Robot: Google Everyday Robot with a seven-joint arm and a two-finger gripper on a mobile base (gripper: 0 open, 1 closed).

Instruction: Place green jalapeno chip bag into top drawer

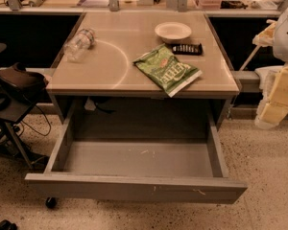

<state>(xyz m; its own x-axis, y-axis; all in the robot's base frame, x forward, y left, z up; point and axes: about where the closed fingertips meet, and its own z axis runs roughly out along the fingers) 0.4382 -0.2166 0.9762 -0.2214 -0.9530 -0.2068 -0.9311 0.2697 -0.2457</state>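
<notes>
The robot's gripper (277, 99) hangs at the right edge of the frame, about mid-height, its cream-coloured blocky parts cut off by the border. It is off the table's right side and clear of everything on it. Whether it is spread or closed cannot be told from here, and nothing shows in its grasp.

Nearest to it, the green jalapeno chip bag (167, 70) lies flat on the beige table (110, 66), right of centre. It is turned on a diagonal, with its near corner reaching the table's front edge. Just beyond the bag, toward the upper right of the tabletop, a small black item (187, 49) rests beside 1 shallow white bowl (173, 31). The bag touches neither as far as can be seen.

Across the tabletop, at its upper left, 1 clear plastic bottle (79, 44) lies on its side, well apart from the bag.

Below, the top drawer (134, 188) stands pulled far out toward the bottom of the frame, its grey floor in view and its flat front panel nearly as wide as the table. The bag is on the tabletop above it, not in the drawer.

At the left edge, a dark rounded object (17, 80) sits on a low black stand over the speckled floor (269, 176).
</notes>
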